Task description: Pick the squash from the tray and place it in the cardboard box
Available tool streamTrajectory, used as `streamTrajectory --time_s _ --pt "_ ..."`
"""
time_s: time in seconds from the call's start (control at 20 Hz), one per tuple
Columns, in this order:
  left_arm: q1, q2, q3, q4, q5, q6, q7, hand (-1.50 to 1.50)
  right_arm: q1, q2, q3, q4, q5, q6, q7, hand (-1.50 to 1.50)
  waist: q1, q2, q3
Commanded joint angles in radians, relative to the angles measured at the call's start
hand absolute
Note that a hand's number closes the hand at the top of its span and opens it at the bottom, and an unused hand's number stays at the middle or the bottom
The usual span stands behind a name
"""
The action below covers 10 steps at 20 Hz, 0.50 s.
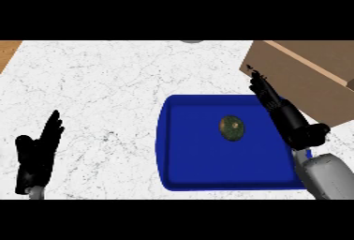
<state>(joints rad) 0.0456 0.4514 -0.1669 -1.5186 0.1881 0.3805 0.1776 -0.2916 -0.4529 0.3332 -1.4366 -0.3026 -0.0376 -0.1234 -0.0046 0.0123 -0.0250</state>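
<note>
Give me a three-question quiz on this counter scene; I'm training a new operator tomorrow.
1. True or false: the squash lies on the blue tray.
2. Which hand is over the tray's right edge? A) left hand B) right hand
3. Fill in: the cardboard box stands at the view's upper ____.

Key:
1. True; no hand touches it.
2. B; its fingers are straight, pointing toward the box. The left hand rests open at the lower left.
3. right.
</note>
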Motion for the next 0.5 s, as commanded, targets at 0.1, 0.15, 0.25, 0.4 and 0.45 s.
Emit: streamTrajectory --time_s 0.1,0.15,0.25,0.4,0.45 --pt "0.008 0.007 0.058 -0.076 0.099 -0.118 -0.052 0.00 -0.081 -0.064 -0.100 0.055 -0.124 0.216 -0.009 -1.50 0.021 -0.012 0.025" --pt "-0.069 0.012 0.076 -0.082 0.127 -0.132 -0.012 0.00 -0.073 -0.085 -0.095 0.045 -0.138 0.275 -0.039 -1.50 0.013 -0.011 0.025" --pt "-0.111 0.011 0.093 -0.136 0.179 -0.169 -0.004 0.00 -0.154 -0.107 -0.132 0.120 -0.213 0.388 -0.037 -1.50 0.034 -0.007 0.027" --pt "-0.073 -0.015 0.087 -0.109 0.213 -0.195 -0.022 0.00 -0.083 -0.020 -0.260 0.148 -0.032 0.021 -0.314 -1.50 0.013 -0.007 0.028" --pt "-0.065 -0.001 0.103 -0.112 0.241 -0.223 -0.007 0.00 -0.035 -0.003 -0.240 0.137 -0.022 0.069 -0.427 -1.50 0.011 -0.008 0.028"
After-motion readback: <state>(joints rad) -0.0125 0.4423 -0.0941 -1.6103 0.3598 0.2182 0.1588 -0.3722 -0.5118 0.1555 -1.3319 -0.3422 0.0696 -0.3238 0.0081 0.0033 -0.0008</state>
